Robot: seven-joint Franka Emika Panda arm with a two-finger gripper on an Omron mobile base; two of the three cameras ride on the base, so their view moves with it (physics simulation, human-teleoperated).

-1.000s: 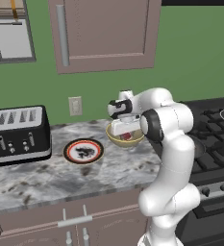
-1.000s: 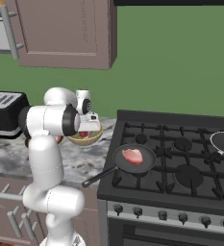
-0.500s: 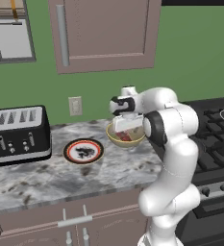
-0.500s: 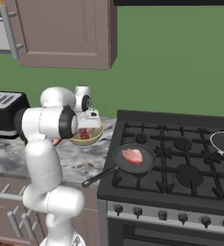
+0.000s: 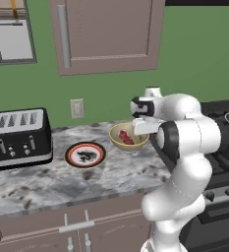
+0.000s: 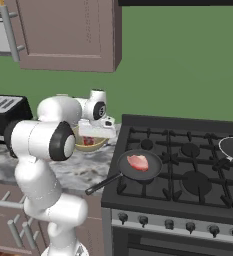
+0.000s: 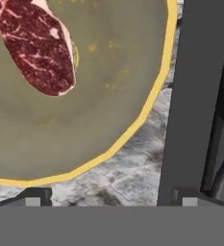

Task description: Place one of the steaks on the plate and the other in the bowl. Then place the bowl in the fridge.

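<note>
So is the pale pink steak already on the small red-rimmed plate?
No, the pale pink steak lies in the black frying pan on the stove.

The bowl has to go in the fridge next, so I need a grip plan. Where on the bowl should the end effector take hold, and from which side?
Grip the bowl by its thin raised rim, coming straight down from above, one finger inside and one outside. The red steak lies toward one side of the inside, so the bare side looks safer. The open end effector hangs just above that rim.

Even, shadowless, slightly soft rendering
</note>
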